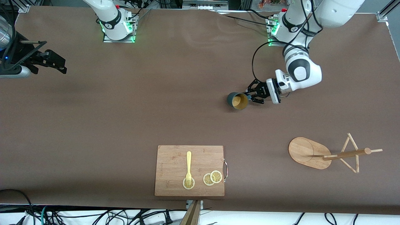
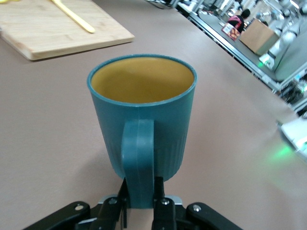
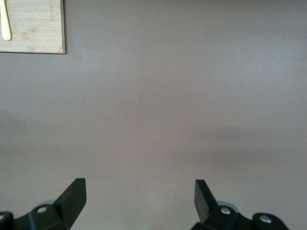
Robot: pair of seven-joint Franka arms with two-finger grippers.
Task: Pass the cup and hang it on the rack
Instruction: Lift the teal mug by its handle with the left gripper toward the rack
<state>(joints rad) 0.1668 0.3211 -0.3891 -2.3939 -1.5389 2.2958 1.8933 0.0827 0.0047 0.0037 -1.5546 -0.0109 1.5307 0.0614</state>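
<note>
Left gripper [image 1: 250, 96] clamped on handle of cup [image 1: 237, 100], near the left arm's base. Cup dark teal, ribbed wall, yellow-ochre inside, upright, just above table [image 1: 125, 109]. Right gripper [image 3: 139, 199] waiting at right arm's end, fingers spread wide, nothing held.

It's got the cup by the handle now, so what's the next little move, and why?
Probably lift the cup higher. The left end effector is shut on its handle, yet the cup is still low above the table. The right end effector waits open, and the rack is bare.
</note>
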